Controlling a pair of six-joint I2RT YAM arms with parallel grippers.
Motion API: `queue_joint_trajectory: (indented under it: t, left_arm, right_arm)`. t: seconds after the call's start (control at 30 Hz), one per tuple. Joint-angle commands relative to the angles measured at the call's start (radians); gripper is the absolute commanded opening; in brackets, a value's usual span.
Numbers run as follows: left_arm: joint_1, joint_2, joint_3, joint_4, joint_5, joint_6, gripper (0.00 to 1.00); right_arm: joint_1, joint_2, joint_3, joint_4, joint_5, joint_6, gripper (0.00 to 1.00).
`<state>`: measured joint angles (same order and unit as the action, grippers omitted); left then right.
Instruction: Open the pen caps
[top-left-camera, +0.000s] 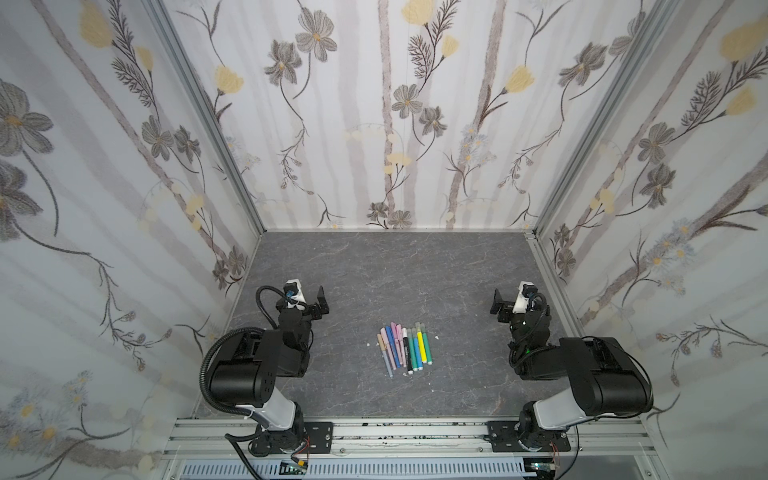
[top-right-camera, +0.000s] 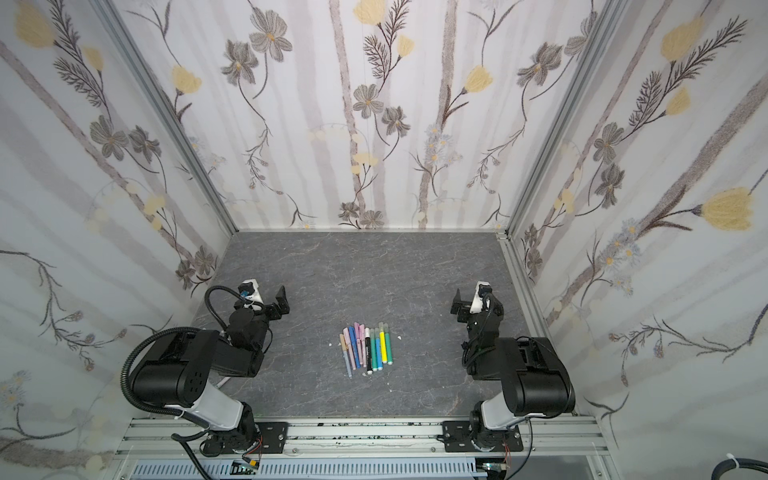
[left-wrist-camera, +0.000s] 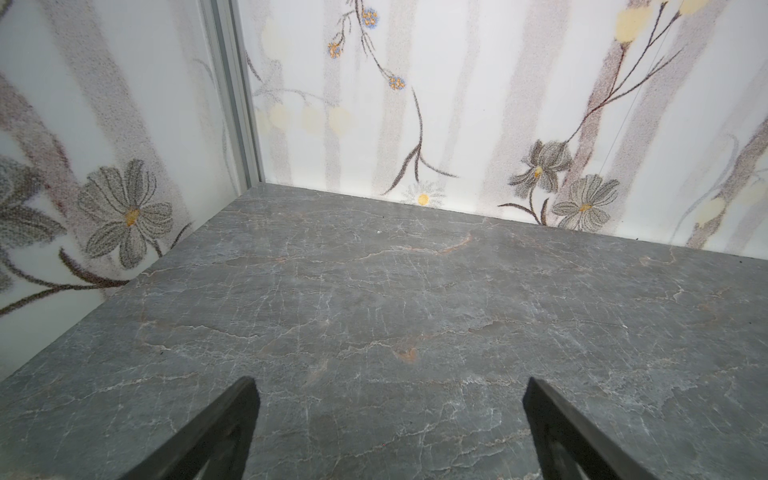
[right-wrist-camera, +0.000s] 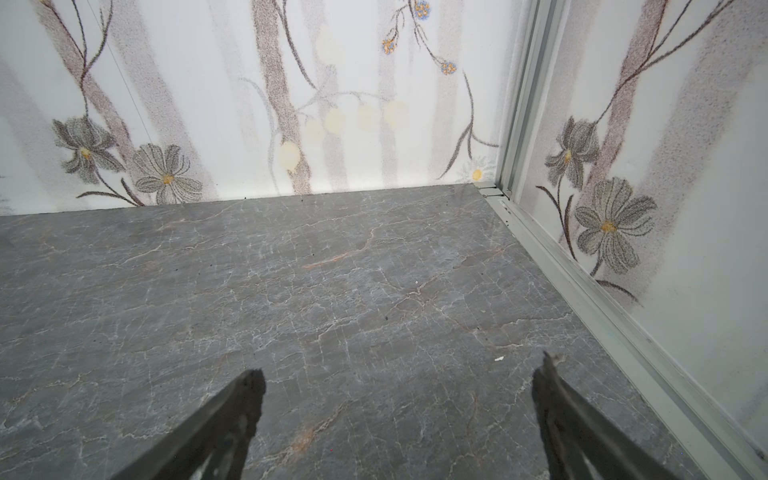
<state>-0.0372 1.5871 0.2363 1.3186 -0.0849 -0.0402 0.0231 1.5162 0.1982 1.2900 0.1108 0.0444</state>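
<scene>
Here, in both top views, about ten pens (top-left-camera: 404, 351) (top-right-camera: 368, 351) lie side by side in one close row on the grey marbled counter (top-left-camera: 374, 270), about midway between the two arms and nearer the front rail (top-left-camera: 407, 432) than the back wall (top-left-camera: 374, 124). The pen caps (top-left-camera: 394, 329) (top-right-camera: 357, 328) sit at the far ends of the barrels, toward the back wall. Those on the left of the row are pastel tan, pink, blue and purple; those on the right are frosted grey or white, over green, teal and yellow barrels. At this size they appear seated on the pens, though the fit cannot be confirmed. A few small white flecks (top-left-camera: 436, 337) lie on the counter just beside the row.

The left arm (top-left-camera: 286, 328) is folded back on the left and the right arm (top-left-camera: 528, 324) on the right, each well apart from the pens. The left jaws stand wide apart and hold nothing; the left wrist view shows only bare counter between the two dark tips. The right jaws are likewise spread and hold nothing, with bare counter between them in the right wrist view. Neither wrist view shows the pens.
</scene>
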Motion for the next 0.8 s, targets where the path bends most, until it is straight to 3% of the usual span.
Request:
queue_joint_trajectory:
  t: [0.0, 0.2, 0.27, 0.4, 0.43, 0.53, 0.6, 0.63, 0.77]
  left_arm:
    - [0.0, -0.002, 0.004, 0.017, 0.004, 0.011, 1.0]
    - [0.005, -0.004, 0.014, -0.005, -0.024, -0.007, 1.0]
    - [0.0, -0.008, 0.008, 0.008, -0.066, -0.01, 1.0]
    - [-0.006, -0.145, 0.062, -0.195, -0.151, -0.036, 1.0]
    - [-0.007, -0.181, 0.088, -0.273, -0.171, -0.041, 1.0]
    - [-0.006, -0.28, 0.142, -0.424, -0.225, -0.151, 1.0]
    - [-0.005, -0.339, 0.159, -0.487, -0.17, -0.207, 1.0]
    - [-0.007, -0.375, 0.169, -0.52, -0.143, -0.234, 1.0]
    - [-0.006, -0.477, 0.217, -0.704, -0.055, -0.354, 1.0]
  right_arm:
    - [0.001, -0.003, 0.002, 0.028, 0.004, -0.005, 1.0]
    - [0.0, -0.005, 0.003, 0.027, 0.005, -0.005, 1.0]
    - [0.014, -0.037, 0.007, 0.003, 0.057, -0.003, 1.0]
    - [0.051, -0.2, 0.138, -0.352, 0.222, 0.019, 1.0]
    - [0.05, -0.229, 0.186, -0.456, 0.268, 0.095, 1.0]
    - [0.044, -0.287, 0.296, -0.697, 0.257, 0.226, 0.99]
    - [0.042, -0.302, 0.36, -0.835, 0.279, 0.354, 1.0]
    - [0.033, -0.306, 0.387, -0.9, 0.262, 0.39, 0.99]
    - [0.005, -0.339, 0.46, -1.097, 0.007, 0.385, 1.0]
